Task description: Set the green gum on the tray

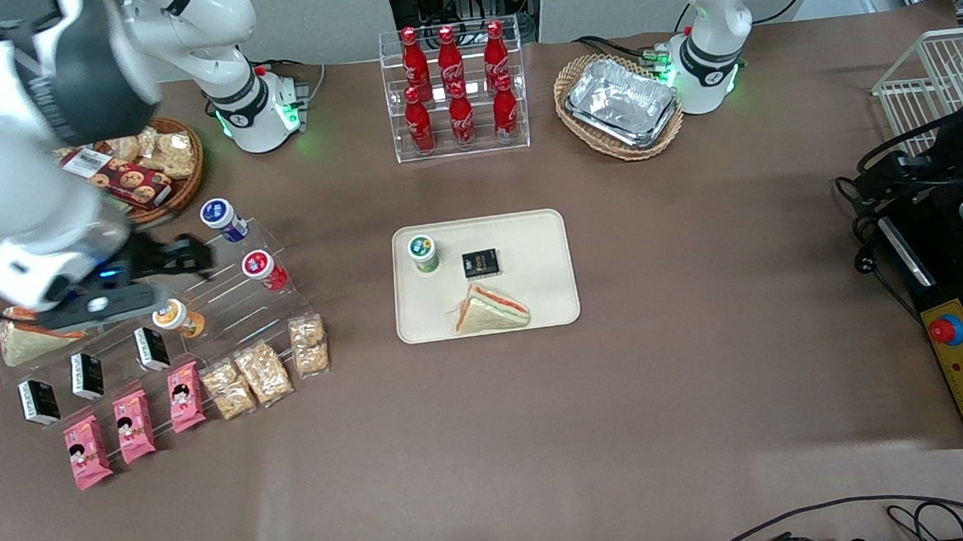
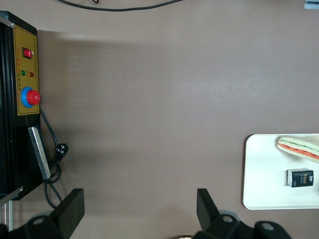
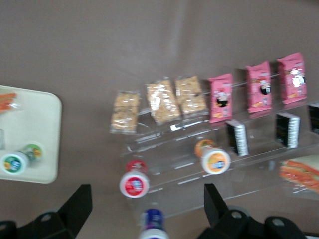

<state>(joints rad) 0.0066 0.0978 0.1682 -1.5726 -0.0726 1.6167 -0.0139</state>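
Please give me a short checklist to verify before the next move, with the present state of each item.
1. Green gum on the tray: ok, it stands upright there.
2. Gum apart from the small black box and the sandwich: ok.
3. Gripper away from the tray: ok, above the clear display rack.
4. Gripper empty: ok, fingers open, nothing between them.
5. Orange bottle and red-lidded bottle on the rack undisturbed: cannot tell.

Brown-covered table [image 1: 701,374] (evenly lit), white wire rack [image 1: 933,74] alongside
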